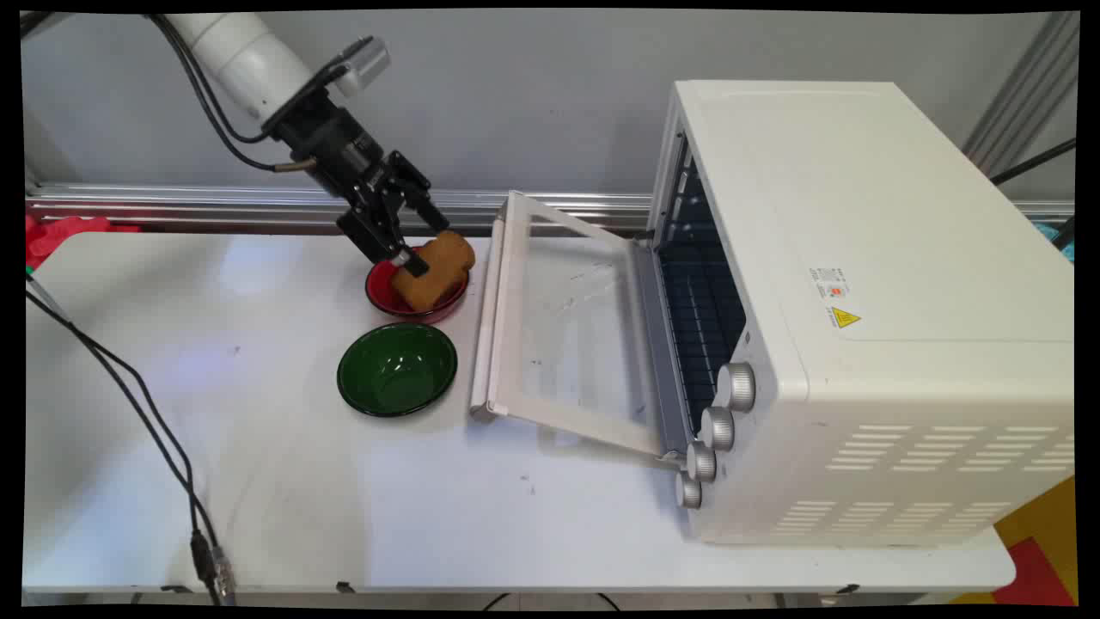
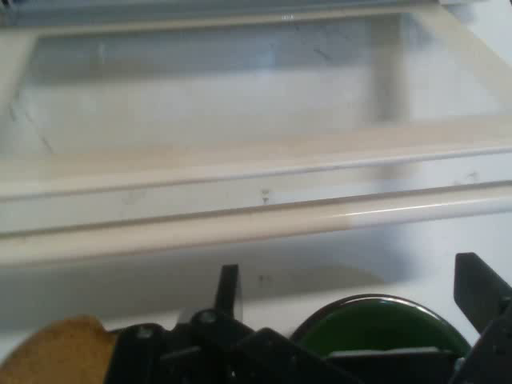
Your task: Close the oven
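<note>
Black cables [image 1: 163, 447] trail across the near left of the white table [image 1: 344, 516] as I watch from my remote station, running off its front edge; farther in, a green bowl [image 1: 397, 369] sits empty and upright on the bare tabletop, and just behind it a red bowl [image 1: 404, 303] stands almost touching it; over that red bowl my gripper [image 1: 421, 245] reaches down from the upper left, its jaws wide open at a brown piece of bread [image 1: 434, 268], which tilts over the red bowl, though I cannot tell whether its lower end rests inside; to the right a white toaster oven [image 1: 859, 301] takes up much of the table, its glass door [image 1: 559, 335] dropped open toward the bowls, its dark rack [image 1: 700, 301] visible within and four silver knobs [image 1: 713, 430] lined down its front corner; an aluminium rail [image 1: 172, 202] runs along the back edge of the table beneath a plain grey wall [image 1: 516, 94], with something red [image 1: 60, 236] at the far left; from the hand view, the bread shows at lower left beside the black linkage, the green bowl's rim at lower right, and the oven door's cream frame crosses ahead.
</note>
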